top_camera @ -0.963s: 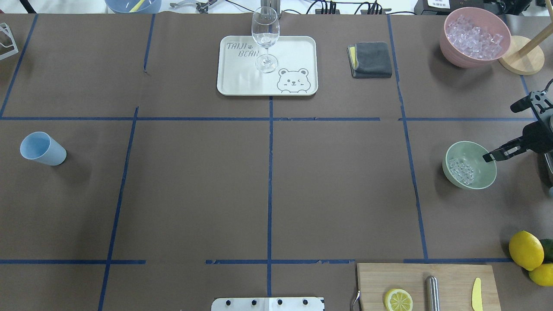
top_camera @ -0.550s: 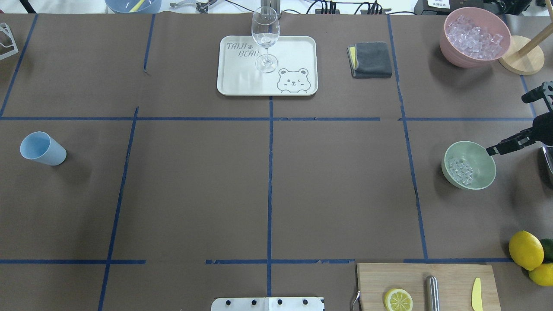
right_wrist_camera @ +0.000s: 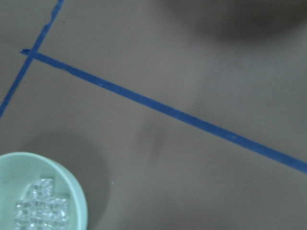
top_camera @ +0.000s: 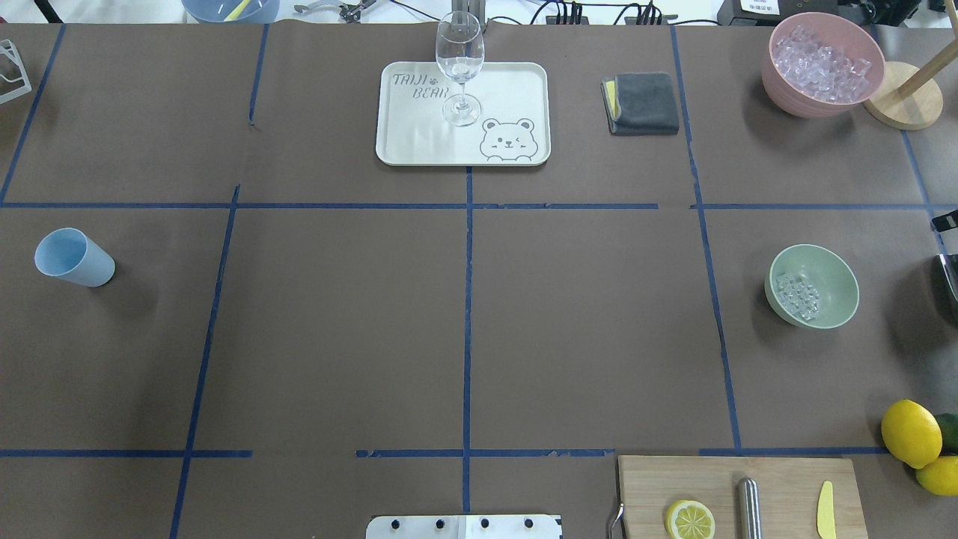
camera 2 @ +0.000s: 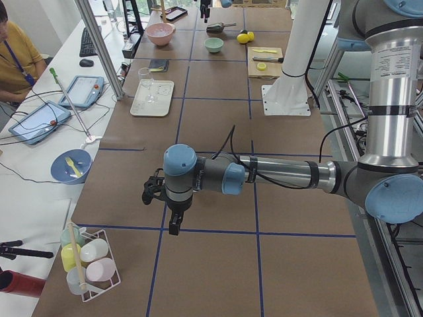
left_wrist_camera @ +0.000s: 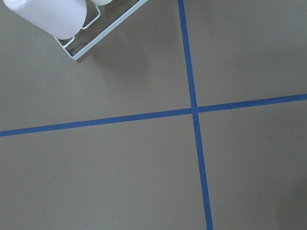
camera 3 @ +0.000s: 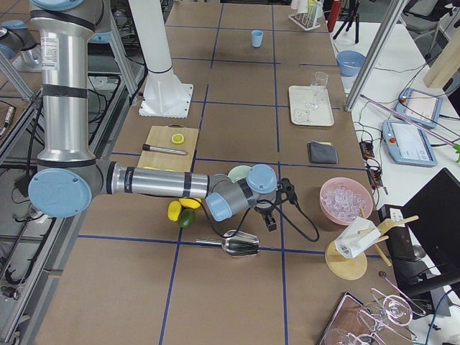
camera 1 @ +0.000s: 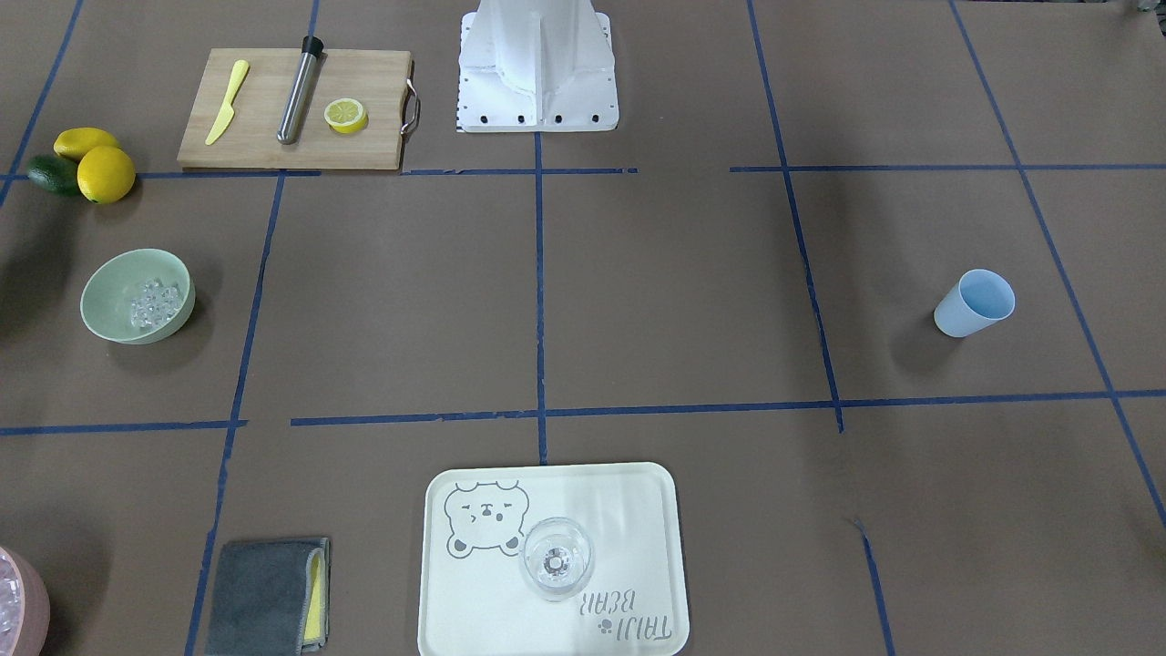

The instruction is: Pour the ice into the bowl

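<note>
- Ice (top_camera: 798, 294): small heap of clear cubes inside the green bowl (top_camera: 836, 269), piled against the bowl's left side in the overhead view.
- Bowl stands upright on the right side of the table, mid-depth. Nothing touches it.
- Right pincer (camera 3: 271, 223): I only get it properly in the right-end side view, fingers pointing down over the table just right of the bowl. Can't tell how far open it is, but it grips nothing.
- Metal scoop (camera 3: 241, 246) lies on the table near that pincer, apart from the fingers.
- Right wrist camera shows the bowl with its ice in the lower-left corner, otherwise brown paper and blue tape.
- Left pincer (camera 2: 173, 226): seen only from the left-end side view, hanging high over the left end of the table, well apart from the bowl. Can't tell its opening either.
- Left wrist camera shows only a tape cross and the corner of a white wire rack (left_wrist_camera: 91, 28) with cups in it.
- Blue cup (top_camera: 75, 258) stands on the left side, mid-depth.
- Pink bowl (top_camera: 778, 84) full of ice sits far right. Grey cloth (top_camera: 644, 103) and the tray (top_camera: 509, 90) with a wine glass (top_camera: 459, 67) are at the far edge.
- Cutting board (top_camera: 786, 486) with half a lemon (top_camera: 690, 520) is near right.
</note>
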`<state>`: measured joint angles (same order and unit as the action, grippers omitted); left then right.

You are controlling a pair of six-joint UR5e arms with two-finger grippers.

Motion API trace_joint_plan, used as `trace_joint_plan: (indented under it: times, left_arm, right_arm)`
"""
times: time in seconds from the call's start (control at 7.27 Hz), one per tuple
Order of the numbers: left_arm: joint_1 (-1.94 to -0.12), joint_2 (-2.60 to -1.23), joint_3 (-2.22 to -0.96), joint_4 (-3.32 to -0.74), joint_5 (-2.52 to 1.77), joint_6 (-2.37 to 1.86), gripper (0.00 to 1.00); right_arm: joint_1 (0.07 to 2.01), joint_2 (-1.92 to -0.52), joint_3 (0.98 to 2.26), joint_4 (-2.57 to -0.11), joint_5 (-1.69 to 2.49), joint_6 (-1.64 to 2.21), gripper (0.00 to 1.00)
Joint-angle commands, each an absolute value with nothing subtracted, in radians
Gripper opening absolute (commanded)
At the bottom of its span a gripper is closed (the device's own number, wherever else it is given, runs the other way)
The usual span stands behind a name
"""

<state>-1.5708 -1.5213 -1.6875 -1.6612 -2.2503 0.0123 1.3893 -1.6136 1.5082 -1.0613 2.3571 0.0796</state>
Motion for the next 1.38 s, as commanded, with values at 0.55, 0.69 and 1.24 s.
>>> trace_joint_plan:
  times: [0.55,0.69,1.24]
  left_arm:
    - [-1.569,-1.520,-1.687,-1.658,-2.252,0.011,1.00]
    - [-1.571,-1.517,-1.687,-1.658,-2.252,0.011,1.00]
    - [-1.565,-1.516,-1.678,-1.655,-2.250,0.011,1.00]
  right_arm:
    - [1.578,-1.631,1.594,-1.503,2.253,-0.140,1.00]
    - [1.578,-1.635,1.614,-1.506,2.256,-0.140,1.00]
    - [1.577,-1.643,1.615,-1.491,2.272,-0.140,1.00]
